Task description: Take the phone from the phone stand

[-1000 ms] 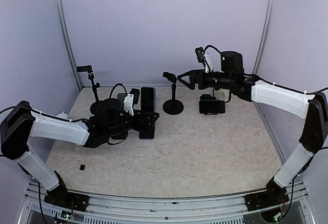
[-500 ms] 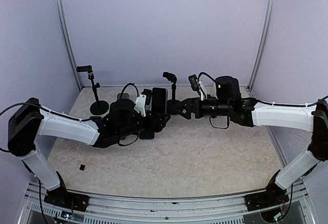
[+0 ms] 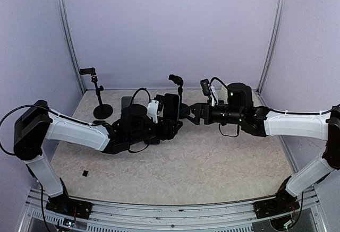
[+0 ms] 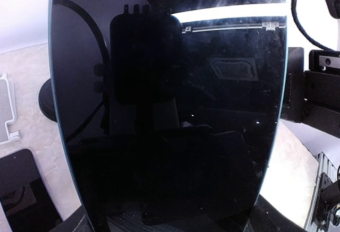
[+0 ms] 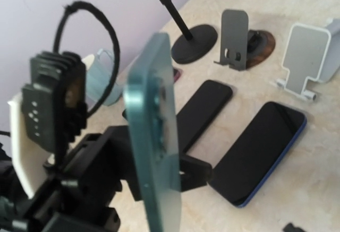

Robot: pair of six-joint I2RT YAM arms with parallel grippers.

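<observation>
The phone (image 3: 171, 106) is a dark-screened, teal-edged handset held upright above the table at the centre. My left gripper (image 3: 170, 126) is shut on its lower end. Its black screen fills the left wrist view (image 4: 170, 110), hiding the fingers. In the right wrist view it stands edge-on (image 5: 154, 152), clamped in the left gripper's black fingers (image 5: 234, 171). My right gripper (image 3: 191, 113) hangs open just right of the phone, not touching it. A black clamp phone stand (image 3: 179, 81) stands behind the phone, and another one (image 3: 98, 91) stands at the back left.
Two phones lie flat on the table, a black one (image 5: 204, 110) and a blue one (image 5: 260, 149). A grey stand (image 5: 234, 41) and a white stand (image 5: 305, 59) are behind them. A small black piece (image 3: 85, 173) lies at the front left.
My left gripper carried the phone right. My right arm swung down and toward the front until its gripper is next to the phone.
</observation>
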